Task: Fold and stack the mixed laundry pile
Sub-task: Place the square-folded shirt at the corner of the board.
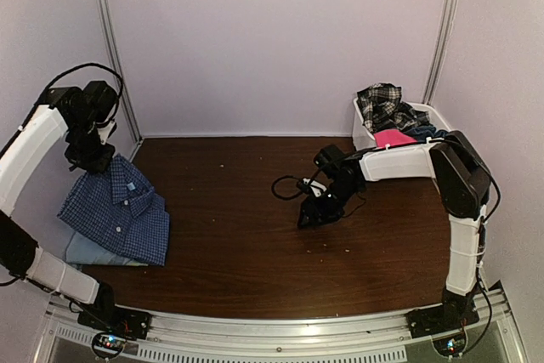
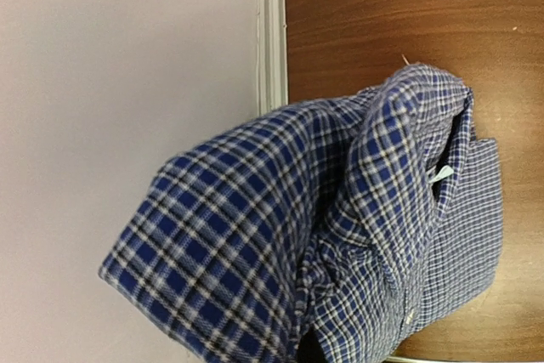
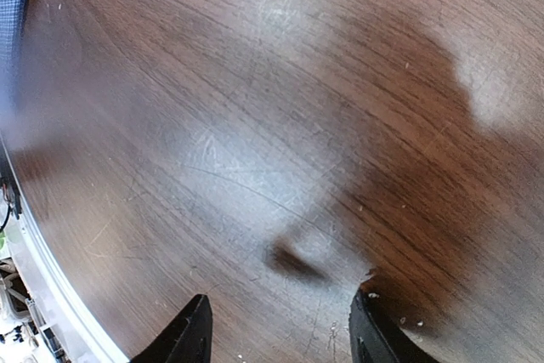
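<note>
Stack at far left: blue check shirt (image 1: 119,208) is held up by its collar end over the light blue T-shirt (image 1: 85,250), whose edge shows along the near-left side. The shirt's long axis runs from the far end, collar end, toward the near edge.

My left end effector (image 1: 89,155) sits right at the far end of the shirt, by the collar. It is closed. In the left wrist view checked cloth bunches up toward the lens and hides my fingers, so I judge a fold of the shirt is pinched there, though I cannot see the contact itself.

Mid surface (image 1: 238,235): bare dark wood. My right end effector (image 1: 316,214) hangs low over it, tips pointing down and toward the left. The jaws stand about half apart with only wood between the fingers (image 3: 194,333); it holds nothing.

Far right: white basket (image 1: 429,111) against the back wall holds the unfolded rest, with the black-white plaid piece (image 1: 381,101) on top, the hot pink piece (image 1: 393,138) at the near rim and dark navy pieces (image 1: 422,132) beside it.

Key relation: the remaining pile lies behind and to the right of my right end effector, back toward its own elbow, and well apart from my left. The right arm is clearly the nearer one. My guess is that a fetch means turning back toward the far-right corner.
</note>
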